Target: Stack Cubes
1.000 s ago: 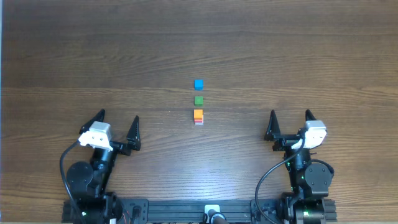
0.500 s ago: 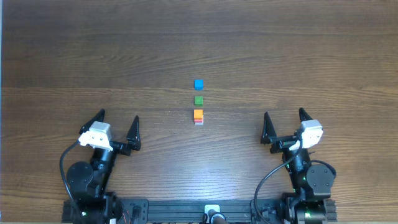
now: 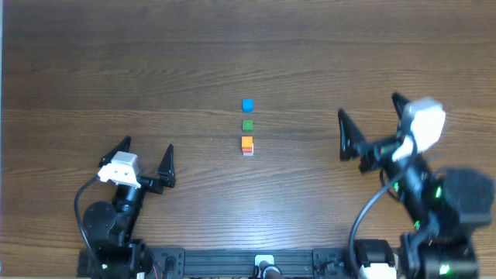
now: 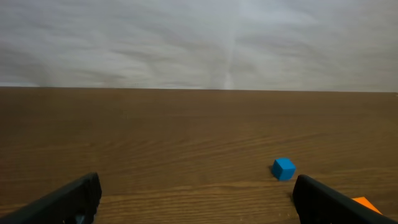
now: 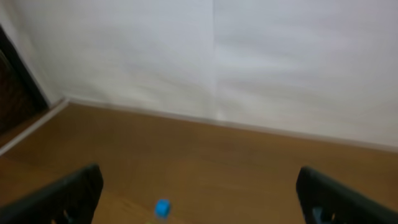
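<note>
Three cube spots line up in the middle of the wooden table: a blue cube (image 3: 247, 105) farthest from the arms, a green cube (image 3: 247, 125) in front of it, and an orange cube (image 3: 247, 142) stacked on a red cube (image 3: 247, 152). The blue cube (image 4: 283, 168) and an orange corner (image 4: 367, 204) appear in the left wrist view; the blue cube (image 5: 162, 208) also appears in the right wrist view. My left gripper (image 3: 146, 155) rests open at the lower left. My right gripper (image 3: 370, 123) is raised, open and empty, right of the cubes.
The brown table (image 3: 155, 62) stretches wide around the cubes. A white wall (image 4: 199, 37) stands behind its far edge.
The right arm has lifted and swung up the picture, its gripper now higher and tilted. The left arm and all cubes have stayed put.
</note>
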Robot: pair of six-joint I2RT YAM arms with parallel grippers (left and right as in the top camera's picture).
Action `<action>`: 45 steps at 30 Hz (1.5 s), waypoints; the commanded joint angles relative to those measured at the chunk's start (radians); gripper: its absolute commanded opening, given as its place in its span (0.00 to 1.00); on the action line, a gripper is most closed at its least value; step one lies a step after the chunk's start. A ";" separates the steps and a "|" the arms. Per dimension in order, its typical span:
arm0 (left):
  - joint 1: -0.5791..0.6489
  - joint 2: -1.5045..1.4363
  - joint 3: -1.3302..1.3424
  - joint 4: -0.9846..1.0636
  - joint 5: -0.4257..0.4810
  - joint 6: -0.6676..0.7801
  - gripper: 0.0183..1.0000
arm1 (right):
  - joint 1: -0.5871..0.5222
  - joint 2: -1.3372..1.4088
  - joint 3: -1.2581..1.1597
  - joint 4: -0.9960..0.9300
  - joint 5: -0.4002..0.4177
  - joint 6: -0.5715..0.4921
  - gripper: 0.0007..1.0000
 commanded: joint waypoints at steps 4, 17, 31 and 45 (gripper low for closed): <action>-0.004 -0.007 -0.007 0.003 0.003 0.014 1.00 | 0.161 0.469 0.442 -0.243 -0.021 -0.010 0.99; -0.004 -0.007 -0.007 0.003 0.003 0.014 1.00 | 0.422 1.142 0.977 -0.619 0.203 0.183 0.99; -0.004 -0.007 -0.007 0.003 0.003 0.014 1.00 | 0.570 1.406 0.977 -0.744 0.346 0.419 0.99; -0.004 -0.007 -0.007 0.003 0.003 0.014 1.00 | 0.621 1.555 0.966 -0.762 0.352 0.492 0.99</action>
